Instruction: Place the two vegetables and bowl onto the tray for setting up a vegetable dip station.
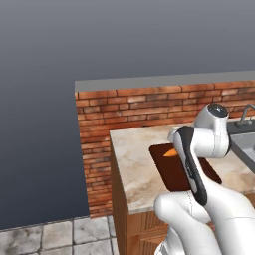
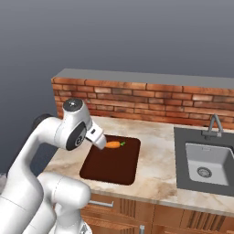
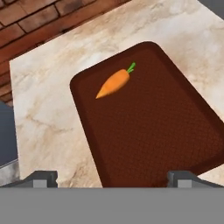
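Observation:
The dark reddish-brown tray [image 3: 162, 131] lies flat on the marble counter, also seen from the base as the tray [image 2: 112, 165] and the tray [image 1: 174, 172]. One vegetable, a small orange carrot [image 3: 114, 83] with a green top, rests on the tray's far end near the brick wall; it shows too as the carrot [image 2: 113, 145] and the carrot [image 1: 170, 153]. My gripper [image 3: 113, 178] hangs open and empty above the tray's near part, apart from the carrot; from the right it is the gripper [image 2: 98, 140]. The bowl and the other vegetable are out of view.
A brick backsplash [image 2: 137, 103] runs behind the counter [image 2: 157, 157]. A steel sink [image 2: 205, 160] with a faucet [image 2: 214, 123] sits to the right of the tray. The counter's left edge [image 1: 115, 164] drops to a tiled floor.

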